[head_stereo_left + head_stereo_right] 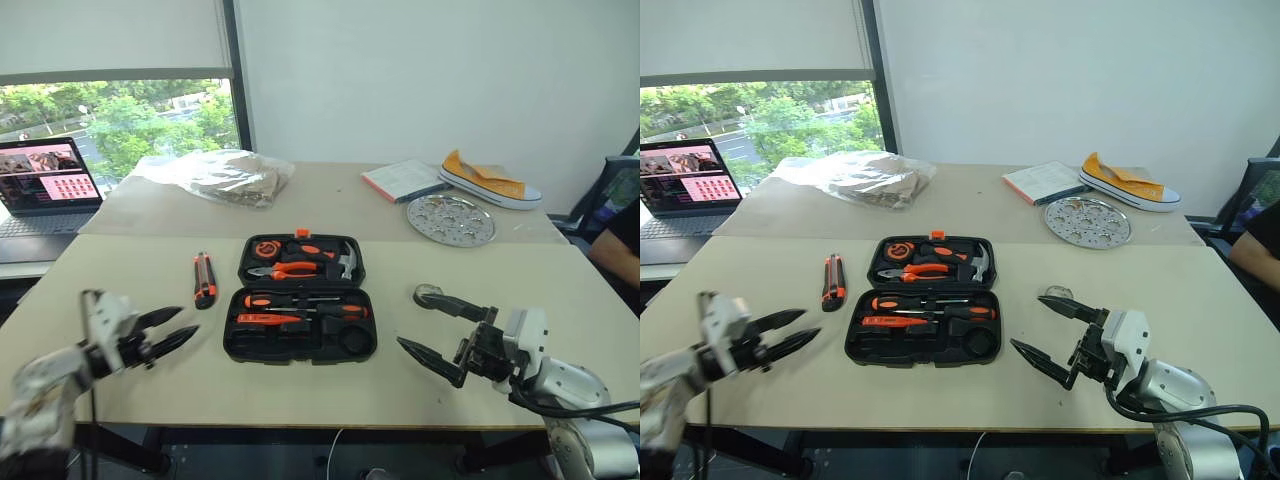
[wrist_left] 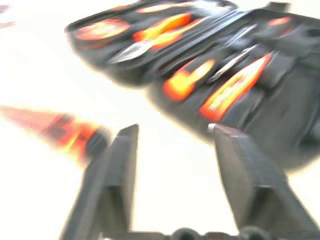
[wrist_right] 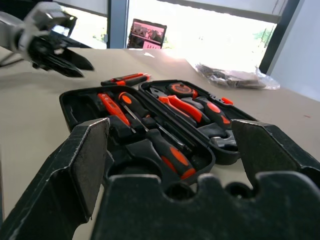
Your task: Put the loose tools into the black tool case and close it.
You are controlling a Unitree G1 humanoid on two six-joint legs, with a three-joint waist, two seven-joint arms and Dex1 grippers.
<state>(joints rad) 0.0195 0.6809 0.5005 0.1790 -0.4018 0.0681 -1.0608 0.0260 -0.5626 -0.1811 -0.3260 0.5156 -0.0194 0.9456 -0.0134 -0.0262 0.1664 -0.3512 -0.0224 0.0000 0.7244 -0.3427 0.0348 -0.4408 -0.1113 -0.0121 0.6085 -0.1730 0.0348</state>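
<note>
A: Looking past the work area first: what sits around it?

B: On the far table there's a laptop (image 1: pixel 45 190) at the left edge, a crumpled plastic bag (image 1: pixel 222 176), a booklet (image 1: pixel 404 180), a yellow shoe (image 1: pixel 488 181) and a round metal tray (image 1: pixel 451 219). A person's arm shows at the right edge. None of it crowds the near table (image 1: pixel 100 290).

A: Anything between the grippers and the case?

B: Yes, a knife, on the left. The case (image 1: pixel 300 298) lies open in the middle of the near table, tabletop on both sides. The left gripper (image 1: pixel 172 331) hovers to its left, fingers a little apart and holding nothing. The right gripper (image 1: pixel 430 322) hangs to its right, jaws spread wide, also empty.

A: What's inside the case?

B: The far half holds the pliers (image 1: pixel 285 269), a hammer (image 1: pixel 347 261) and a round orange-and-black thing I can't make out. The near half holds screwdrivers (image 1: pixel 300 309) lying across it, orange-and-black handles, at least three. At its near right corner there's a dark round shape in a slot, maybe the tape roll; I can't tell.

A: And still loose?

B: The knife (image 1: pixel 204 279), lying on the table just left of the case, apart from it, pointing away from the robot. It's between the left gripper and the case's far left corner.
</note>
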